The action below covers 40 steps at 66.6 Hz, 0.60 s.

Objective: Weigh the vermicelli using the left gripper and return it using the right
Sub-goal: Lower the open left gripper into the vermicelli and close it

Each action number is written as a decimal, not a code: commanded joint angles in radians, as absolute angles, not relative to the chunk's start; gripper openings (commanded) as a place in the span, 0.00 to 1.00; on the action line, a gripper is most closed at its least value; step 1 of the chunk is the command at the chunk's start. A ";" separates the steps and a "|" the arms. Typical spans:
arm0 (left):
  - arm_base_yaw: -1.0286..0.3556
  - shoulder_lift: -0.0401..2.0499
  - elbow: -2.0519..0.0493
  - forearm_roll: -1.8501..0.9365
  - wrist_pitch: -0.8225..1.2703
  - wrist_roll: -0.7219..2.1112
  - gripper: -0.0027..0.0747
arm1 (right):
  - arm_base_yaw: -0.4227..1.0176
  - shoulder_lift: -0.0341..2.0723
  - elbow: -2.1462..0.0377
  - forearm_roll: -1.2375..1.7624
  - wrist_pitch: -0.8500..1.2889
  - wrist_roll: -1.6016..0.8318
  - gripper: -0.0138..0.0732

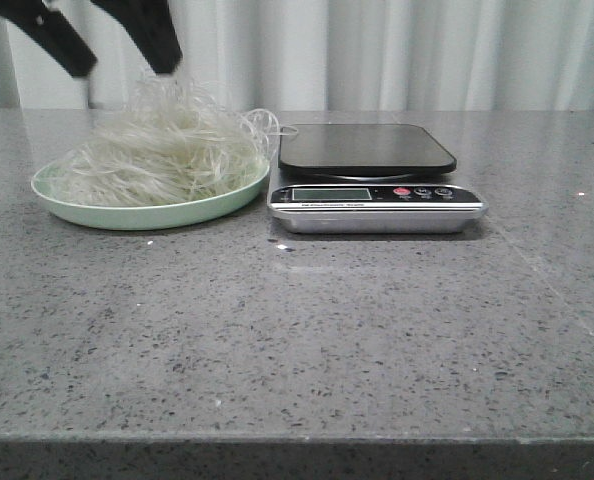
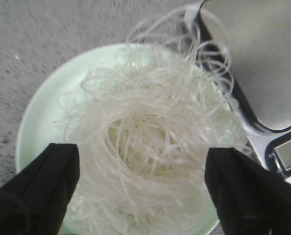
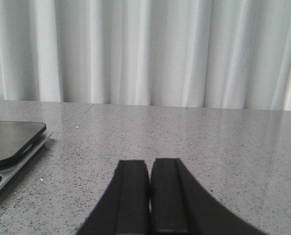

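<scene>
While heaped: pale, tangled vermicelli (image 1: 162,150)

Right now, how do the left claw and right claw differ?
The left claw is wide open; the right claw has its fingers pressed together. The left claw hovers over the vermicelli heaped on the plate; the right claw is low over bare table, right of the scale. Both have black fingers and hold nothing.

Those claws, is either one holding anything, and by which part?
Nothing is held. The left claw is open above the vermicelli on the plate; the right claw is shut on nothing.
</scene>
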<state>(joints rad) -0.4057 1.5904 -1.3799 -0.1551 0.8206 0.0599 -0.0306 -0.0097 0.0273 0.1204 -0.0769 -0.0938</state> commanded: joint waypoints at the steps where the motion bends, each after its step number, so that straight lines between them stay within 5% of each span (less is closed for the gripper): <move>1: -0.413 1.616 -1.447 -0.192 0.845 0.048 0.78 | -0.036 -0.026 0.020 0.108 -0.160 -0.097 0.35; 19: -0.413 1.755 -1.552 -0.193 1.054 0.048 0.76 | -0.036 -0.027 0.020 0.108 -0.160 -0.097 0.35; 25: -0.413 1.772 -1.568 -0.193 1.084 0.050 0.64 | -0.036 -0.027 0.020 0.108 -0.160 -0.097 0.35; 34: -0.413 1.775 -1.579 -0.193 1.074 0.057 0.17 | -0.036 -0.027 0.020 0.108 -0.160 -0.097 0.35; 40: -0.413 1.772 -1.614 -0.193 1.072 0.063 0.24 | -0.036 -0.027 0.020 0.108 -0.160 -0.097 0.35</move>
<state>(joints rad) -0.4057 1.8034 -1.5639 -0.1793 1.0679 0.0621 -0.0306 -0.0097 0.0273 0.1204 -0.0785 -0.0938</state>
